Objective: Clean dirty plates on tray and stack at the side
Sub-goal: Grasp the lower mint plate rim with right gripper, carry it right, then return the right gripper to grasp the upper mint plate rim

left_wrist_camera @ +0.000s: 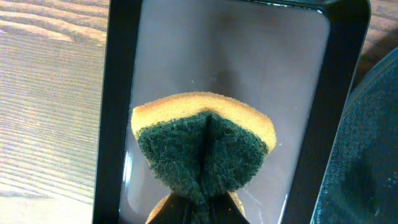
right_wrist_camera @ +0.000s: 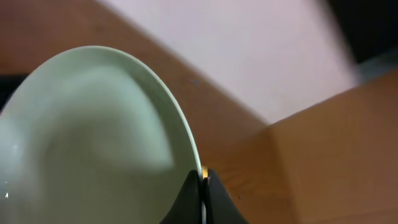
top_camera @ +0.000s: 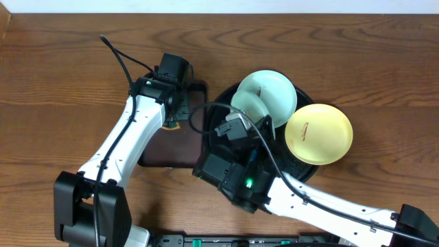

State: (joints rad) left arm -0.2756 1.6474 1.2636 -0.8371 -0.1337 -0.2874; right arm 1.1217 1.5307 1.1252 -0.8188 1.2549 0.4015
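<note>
Mint plate (top_camera: 269,92) tilted up over back of black round tray (top_camera: 305,169); its rim pinched btwn fingers of right gripper (right_wrist_camera: 203,186), jaws closed tight on it; yellow plate (top_camera: 319,134) lies on tray's right side w/ dark smear near centre; left gripper (left_wrist_camera: 199,208) clamps folded sponge (left_wrist_camera: 205,149), green face to wrist cam, over brown rect. tray (left_wrist_camera: 118,93) just beside round tray.

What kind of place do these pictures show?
Probably a robot test bench, not a real kitchen: robot arms at a wooden table, one holding a sponge, one a plate above a black tray; no sink in view.
</note>
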